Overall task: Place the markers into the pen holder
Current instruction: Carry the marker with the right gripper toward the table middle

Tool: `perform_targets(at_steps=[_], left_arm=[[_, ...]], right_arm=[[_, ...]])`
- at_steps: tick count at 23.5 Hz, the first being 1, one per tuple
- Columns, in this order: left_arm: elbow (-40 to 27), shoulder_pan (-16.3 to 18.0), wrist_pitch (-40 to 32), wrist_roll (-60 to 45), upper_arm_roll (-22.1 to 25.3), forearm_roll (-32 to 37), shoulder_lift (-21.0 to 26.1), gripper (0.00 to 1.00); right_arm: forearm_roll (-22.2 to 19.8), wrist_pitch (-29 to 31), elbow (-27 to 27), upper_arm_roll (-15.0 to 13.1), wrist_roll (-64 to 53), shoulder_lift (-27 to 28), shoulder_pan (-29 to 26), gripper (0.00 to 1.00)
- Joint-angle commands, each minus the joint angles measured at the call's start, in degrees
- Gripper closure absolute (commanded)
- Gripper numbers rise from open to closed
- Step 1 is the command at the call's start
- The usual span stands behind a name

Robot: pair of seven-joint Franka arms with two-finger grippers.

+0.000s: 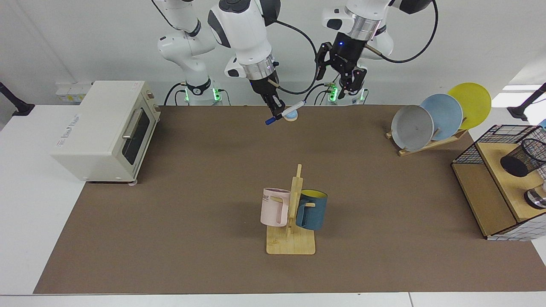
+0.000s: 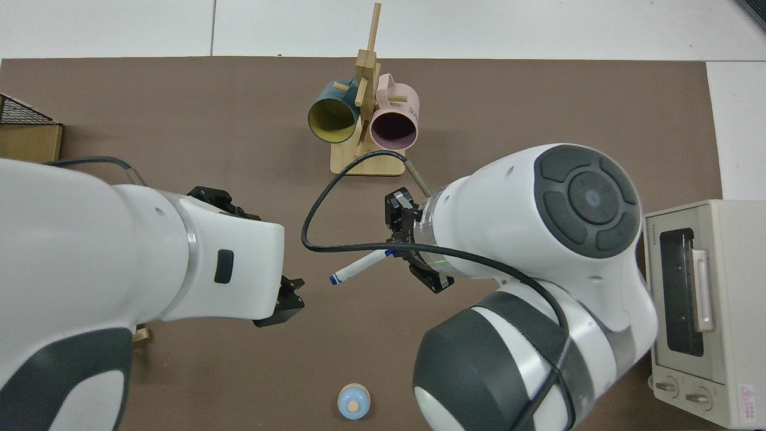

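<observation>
My right gripper is shut on the marker, a white barrel with a dark blue cap, held slanted above the back middle of the table, cap end lowest. In the top view the marker sticks out from the right gripper toward the other arm. My left gripper hangs open and empty, high at the back, a short way to the marker's right; only its tips show from above. The pen holder, a black mesh cup, stands upright on a wooden shelf at the far right.
A blue bell sits just behind the marker. A mug rack with a pink and a blue mug stands mid-table. A toaster oven is at the left, a plate rack at the right, and a wire basket and metal cup are by the shelf.
</observation>
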Motion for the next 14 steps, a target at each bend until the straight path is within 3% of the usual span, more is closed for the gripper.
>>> perform_targets(at_steps=[1,14], left_arm=[[-1.6,-3.7,3.4,2.5,0.6,-1.3,0.8,0.07],[-5.1,-4.8,9.4,2.2,-2.0,-1.3,3.0,0.14]], right_arm=[[-1.0,0.7,0.9,-0.1,2.0,0.6,0.3,1.0],[-1.4,0.6,1.0,-0.1,3.3,0.6,0.2,1.0]])
